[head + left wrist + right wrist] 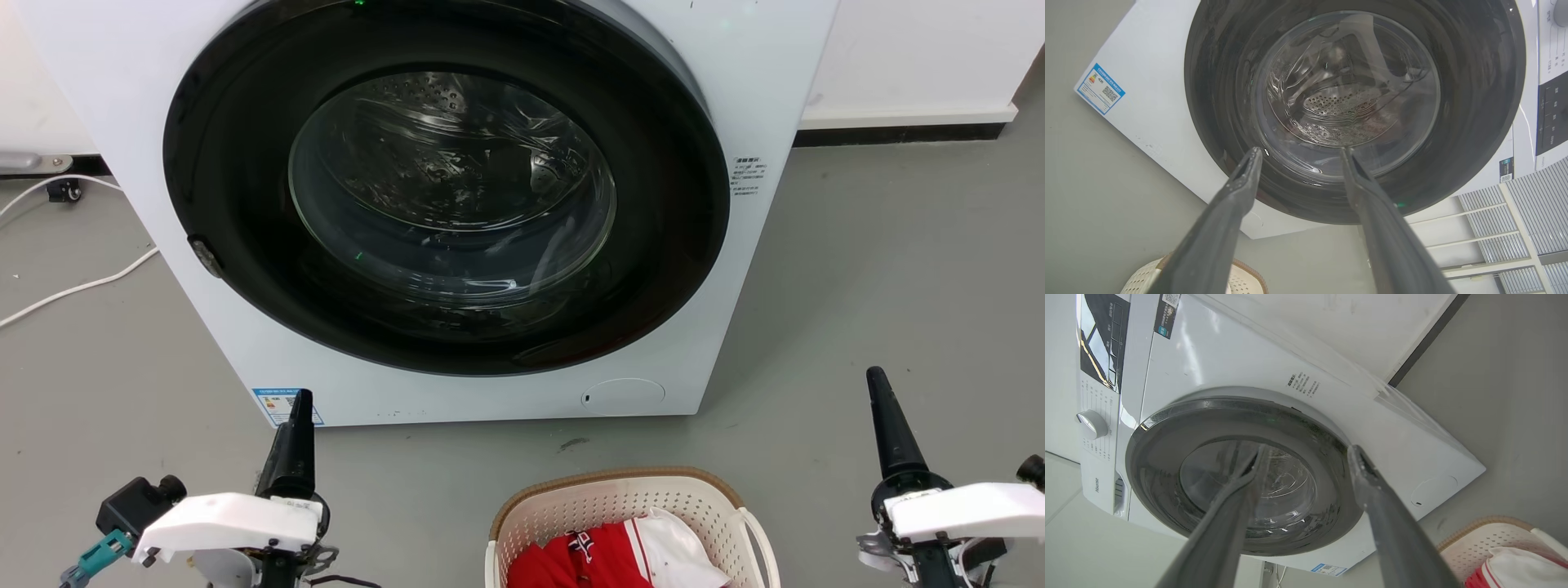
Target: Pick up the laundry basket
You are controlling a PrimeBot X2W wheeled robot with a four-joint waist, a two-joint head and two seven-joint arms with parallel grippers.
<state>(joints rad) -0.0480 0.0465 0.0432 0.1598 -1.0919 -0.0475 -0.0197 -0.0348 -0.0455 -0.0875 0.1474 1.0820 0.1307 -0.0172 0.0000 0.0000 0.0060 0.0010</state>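
The laundry basket [571, 502] stands on the grey floor at the bottom middle of the head view, cream-white and perforated, with a brown rim and a white loop handle on its right side. Red and white clothes [608, 555] lie in it. My left gripper [301, 400] is to the basket's left and my right gripper [875, 377] to its right, both apart from it and pointing at the washer. In the wrist views each gripper, left [1300, 151] and right [1308, 451], is open and holds nothing. A corner of the basket [1137, 279] shows low in the left wrist view, and the basket [1490, 535] also shows low right in the right wrist view.
A white front-loading washer [759, 98] with its round dark glass door [449, 188] shut stands just behind the basket. A white cable [73, 287] runs over the floor at the left. Open grey floor lies to the washer's right, up to the wall's dark baseboard [898, 132].
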